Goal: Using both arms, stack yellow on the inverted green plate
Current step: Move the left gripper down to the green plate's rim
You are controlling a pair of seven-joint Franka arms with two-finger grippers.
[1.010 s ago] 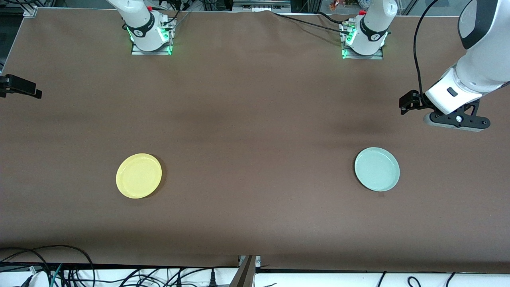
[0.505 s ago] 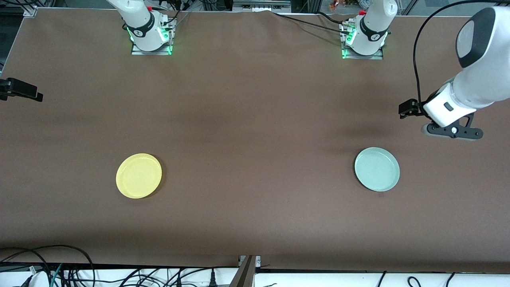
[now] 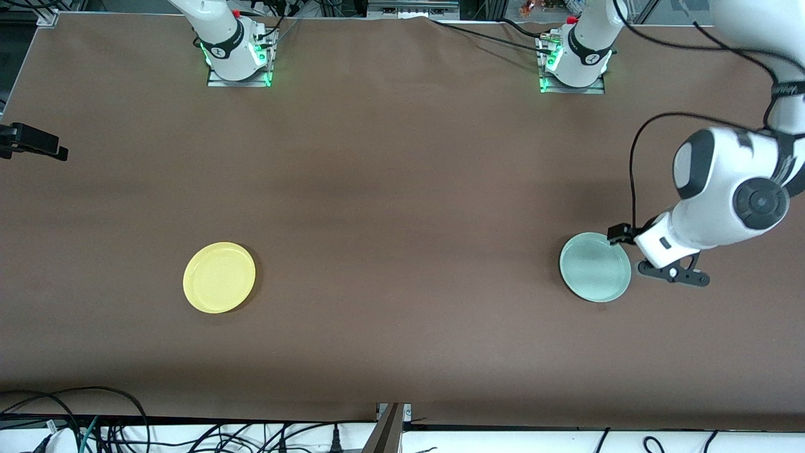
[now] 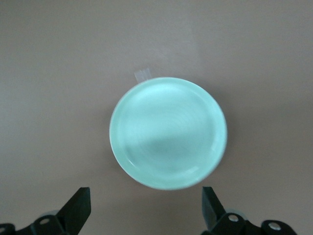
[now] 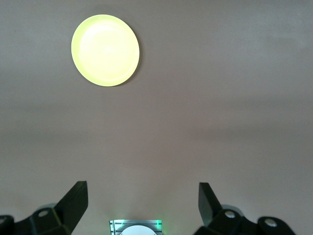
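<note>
The yellow plate (image 3: 219, 277) lies rim up on the brown table toward the right arm's end, and also shows in the right wrist view (image 5: 105, 50). The green plate (image 3: 595, 267) lies toward the left arm's end, apparently hollow side up. My left gripper (image 3: 670, 272) is well above the table beside the green plate's edge. In the left wrist view the left gripper (image 4: 145, 210) is open and empty, with the green plate (image 4: 168, 132) just ahead of its fingertips. My right gripper (image 5: 141, 200) is open and empty, high up and well away from the yellow plate.
Only a black part of the right hand (image 3: 34, 141) shows at the front view's edge. The two arm bases (image 3: 238, 53) (image 3: 575, 60) stand along the table's edge farthest from the front camera. Cables lie below the near edge.
The left arm has swung down and toward the front camera, from well clear of the green plate to right beside its edge. The plates and the right arm have stayed put.
</note>
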